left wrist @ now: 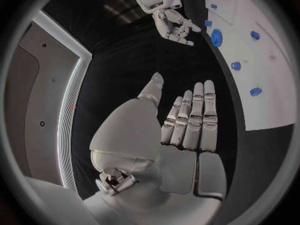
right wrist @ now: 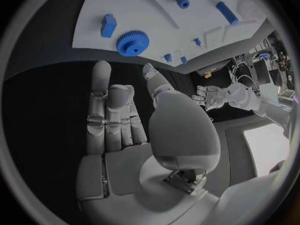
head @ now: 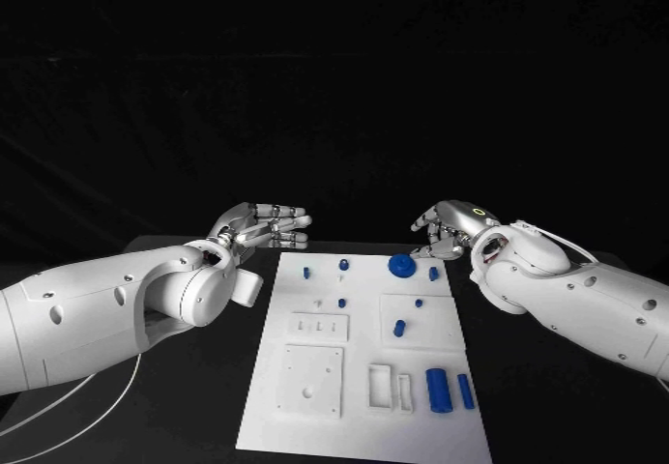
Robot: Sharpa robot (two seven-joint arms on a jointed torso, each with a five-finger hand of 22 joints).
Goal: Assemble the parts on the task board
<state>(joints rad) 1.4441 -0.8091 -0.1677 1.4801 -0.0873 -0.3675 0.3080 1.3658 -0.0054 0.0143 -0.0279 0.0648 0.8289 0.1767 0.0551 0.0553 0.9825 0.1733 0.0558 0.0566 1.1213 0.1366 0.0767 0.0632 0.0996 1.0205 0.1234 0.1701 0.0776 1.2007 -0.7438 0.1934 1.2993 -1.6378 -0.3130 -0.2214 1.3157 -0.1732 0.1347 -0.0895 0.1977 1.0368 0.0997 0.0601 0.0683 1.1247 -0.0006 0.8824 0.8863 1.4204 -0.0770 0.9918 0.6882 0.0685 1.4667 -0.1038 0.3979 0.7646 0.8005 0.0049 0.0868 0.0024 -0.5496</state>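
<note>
Fingers (right wrist: 109, 120) spread, empty; blue cylinder (head: 438, 390) long axis near-to-far.

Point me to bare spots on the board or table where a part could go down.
Free: the black table right of the task board, below the right hand; the board's near edge, below the two blue cylinders. Crowded: the far end round the blue gear, between both hands; the left hand hovers off its far-left corner.
</note>
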